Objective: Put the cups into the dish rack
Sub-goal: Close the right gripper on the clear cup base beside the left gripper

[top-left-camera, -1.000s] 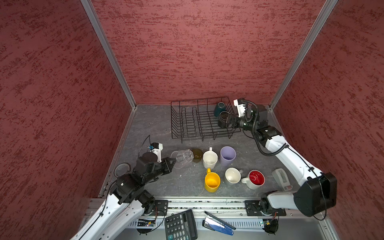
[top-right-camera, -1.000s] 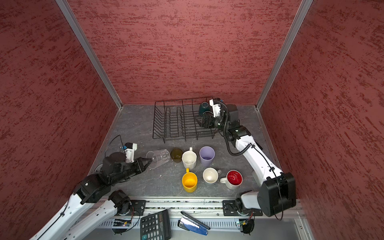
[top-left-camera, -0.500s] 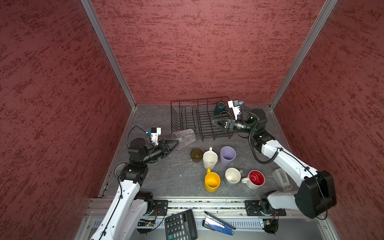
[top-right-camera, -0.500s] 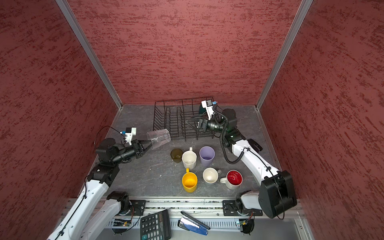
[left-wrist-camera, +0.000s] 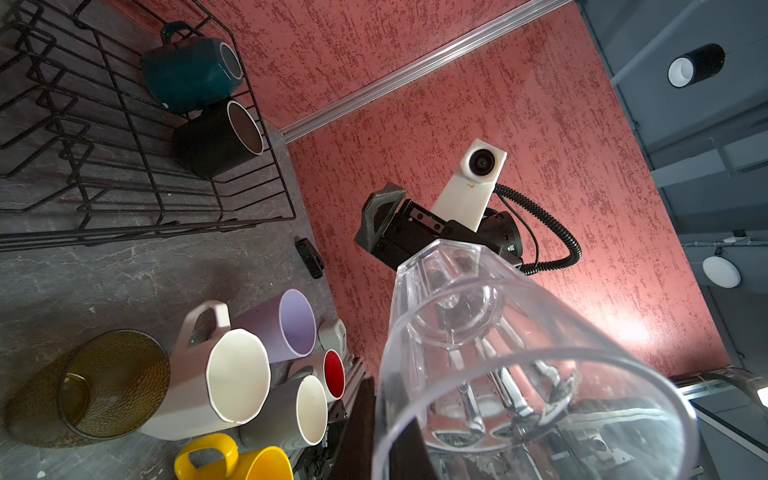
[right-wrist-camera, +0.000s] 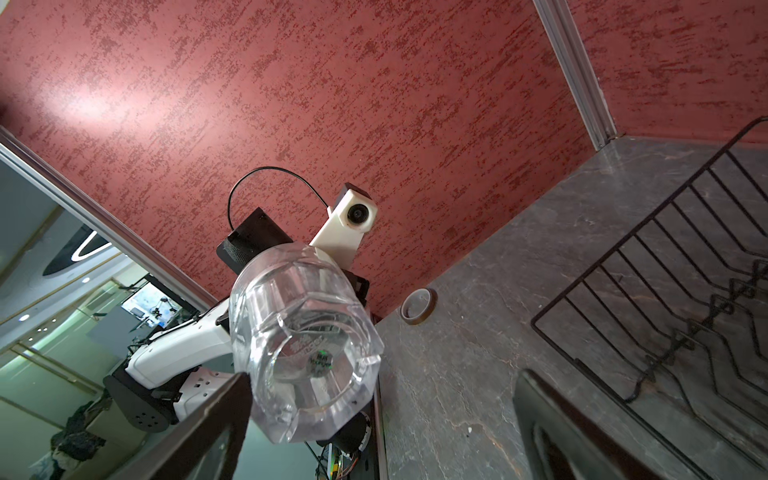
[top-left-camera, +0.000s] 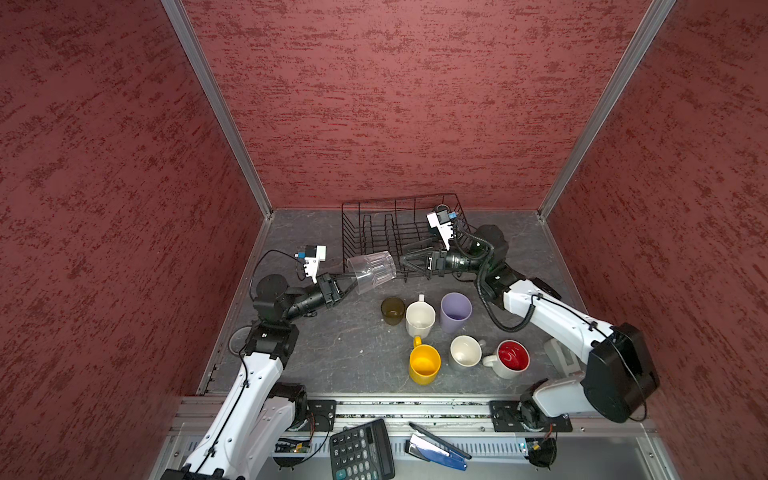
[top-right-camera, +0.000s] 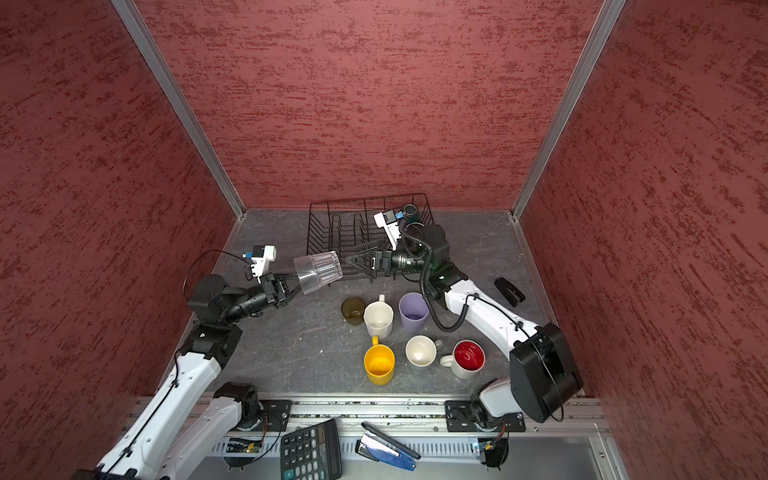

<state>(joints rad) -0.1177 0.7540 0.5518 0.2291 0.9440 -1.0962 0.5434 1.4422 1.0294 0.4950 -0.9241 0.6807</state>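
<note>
My left gripper point(top-left-camera: 352, 283) is shut on the rim of the clear glass point(top-left-camera: 371, 271), one finger inside it. It holds the glass on its side in the air, in front of the dish rack point(top-left-camera: 374, 224). The glass base point(right-wrist-camera: 311, 374) points at my right gripper point(top-left-camera: 402, 260), which stands open just short of it. A teal mug point(left-wrist-camera: 191, 70) and a black mug point(left-wrist-camera: 216, 141) lie in the rack's right end. On the table stand an olive glass point(top-left-camera: 392, 309), white mug point(top-left-camera: 420, 318), lavender tumbler point(top-left-camera: 456, 311), yellow mug point(top-left-camera: 424, 363), grey mug point(top-left-camera: 466, 351) and red-inside mug point(top-left-camera: 513, 358).
A calculator point(top-left-camera: 361, 451) and a stapler point(top-left-camera: 436, 451) lie on the front ledge. A roll of tape point(right-wrist-camera: 419, 306) sits by the left wall. A small black object point(top-right-camera: 509, 291) lies right of the right arm. Red walls close in three sides.
My left gripper has lifted the clear glass higher and carried it up toward the rack. My right gripper has drawn back from the rack's right end and turned to face the glass.
</note>
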